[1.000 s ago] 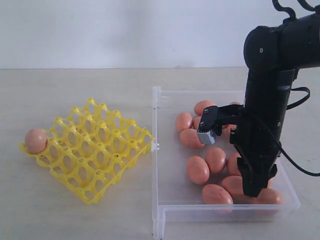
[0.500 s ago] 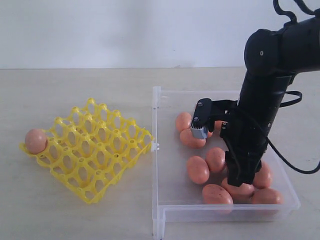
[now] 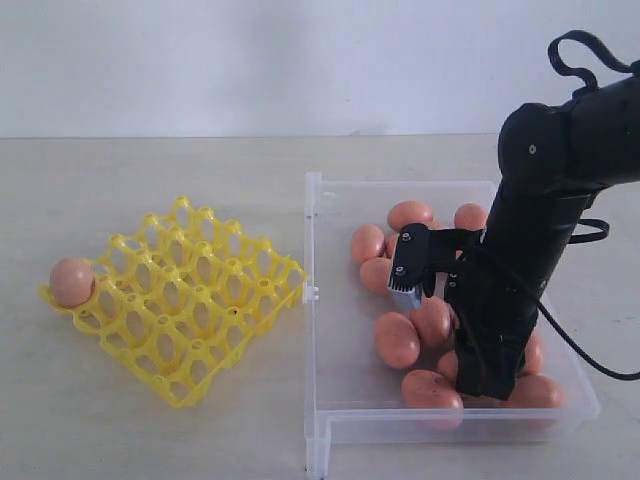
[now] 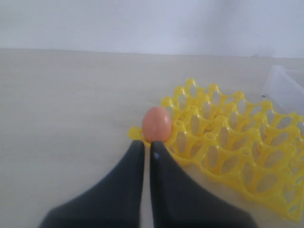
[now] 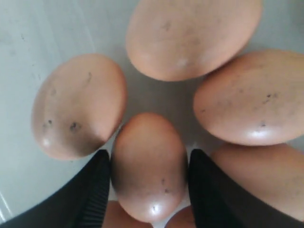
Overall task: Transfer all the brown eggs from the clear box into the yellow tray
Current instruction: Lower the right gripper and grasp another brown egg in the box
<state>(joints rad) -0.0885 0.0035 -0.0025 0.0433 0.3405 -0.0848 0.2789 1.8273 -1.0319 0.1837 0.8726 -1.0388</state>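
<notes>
Right pincer (image 5: 148,156) down inside clear box (image 3: 316,330), straddling one brown egg (image 5: 148,175). Egg sits directly between fingers (image 5: 97,190), long axis parallel to them, pads across narrow width. Pads hug both sides; clamped or merely bracketing, cannot tell. Neighbour eggs (image 5: 78,107) crowd close. Right arm nearer. Left pincer (image 4: 146,147) pressed together, empty, beside yellow tray (image 3: 200,330) with placed egg (image 3: 72,281) at corner. Versus half second back: right arm lower; rear eggs uncovered.

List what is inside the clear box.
Loose brown eggs on its floor, and the right gripper down among them, jaws either side of one. The arm covers part of the clear box, so no full count.
</notes>
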